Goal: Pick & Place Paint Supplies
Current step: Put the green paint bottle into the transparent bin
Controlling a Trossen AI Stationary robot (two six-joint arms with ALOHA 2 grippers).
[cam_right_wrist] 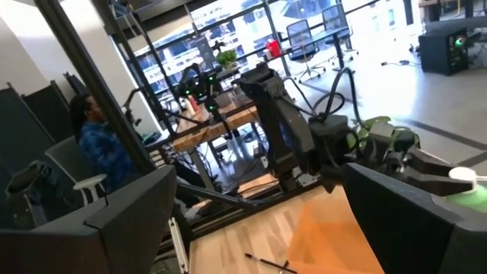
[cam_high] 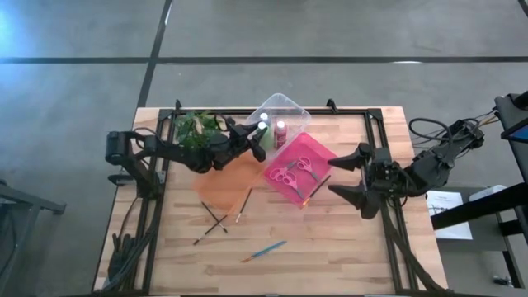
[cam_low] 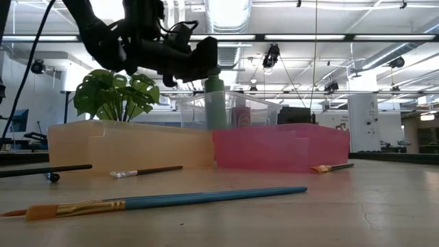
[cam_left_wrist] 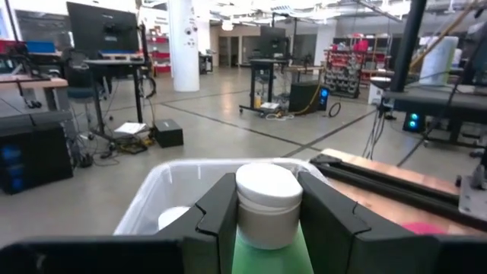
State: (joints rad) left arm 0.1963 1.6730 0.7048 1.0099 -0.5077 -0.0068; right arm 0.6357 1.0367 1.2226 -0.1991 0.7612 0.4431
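My left gripper (cam_high: 256, 137) reaches from the table's left to the near-left corner of the clear tray (cam_high: 290, 104) and is shut on a green paint bottle (cam_low: 215, 103) with a white cap (cam_left_wrist: 267, 199). A red bottle (cam_high: 281, 129) stands in the clear tray. Pink-handled scissors (cam_high: 297, 168) lie in the pink tray (cam_high: 276, 176). Thin brushes (cam_high: 245, 205) and a blue-handled brush (cam_high: 265, 249) lie flat on the table. My right gripper (cam_high: 346, 175) hovers open, right of the pink tray, touching nothing. My left gripper pinches the green bottle between its two fingers (cam_left_wrist: 221, 215) at the top, beside the white cap and the shoulder (cam_left_wrist: 267, 255) under it. The fingers come from the table's left. The bottle hangs upright below them; the trays hide its lower end in the low view.
A leafy plant (cam_high: 198, 125) stands at the far left, under my left arm. An orange tray (cam_high: 228, 181) sits left of the pink one. A brush (cam_high: 318, 186) lies by the pink tray's right edge. Bare wood lies along the near edge (cam_high: 330, 256).
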